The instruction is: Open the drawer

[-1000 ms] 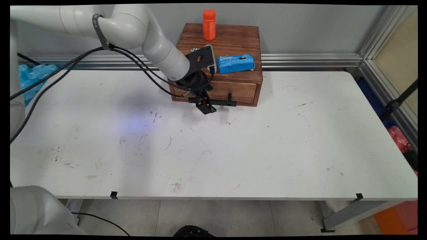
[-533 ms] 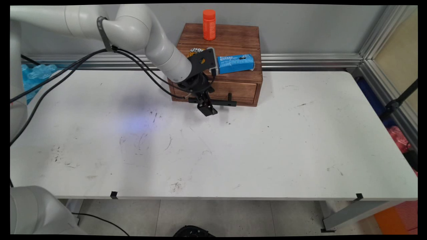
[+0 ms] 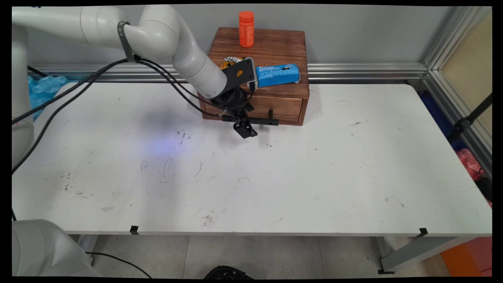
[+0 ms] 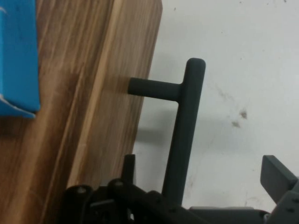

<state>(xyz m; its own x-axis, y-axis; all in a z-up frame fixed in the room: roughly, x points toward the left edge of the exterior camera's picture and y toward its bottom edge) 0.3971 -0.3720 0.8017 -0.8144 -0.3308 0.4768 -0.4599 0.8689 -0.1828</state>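
Note:
A brown wooden drawer box (image 3: 275, 49) stands at the back of the white table (image 3: 275, 177). Its black T-bar handle (image 3: 264, 121) sticks out from the drawer front (image 4: 93, 116). My gripper (image 3: 244, 129) hangs at the left part of that handle, pointing down. In the hand view the handle bar (image 4: 184, 130) runs between my two fingers. One finger (image 4: 129, 165) is close to the drawer front and the other (image 4: 278, 175) is far out over the table. The gripper (image 4: 203, 163) is open and does not clamp the bar.
On top of the box stand an orange bottle (image 3: 246, 23), a blue carton (image 3: 278, 75) and a yellow-orange packet (image 3: 230, 61) partly behind my wrist. Black cables (image 3: 78, 84) hang from the arm at the left. A blue plastic pack (image 3: 41, 88) lies past the table's left edge.
The wrist and gripper have slid a little to the right and down along the drawer handle. The drawer box and the things on it have not moved.

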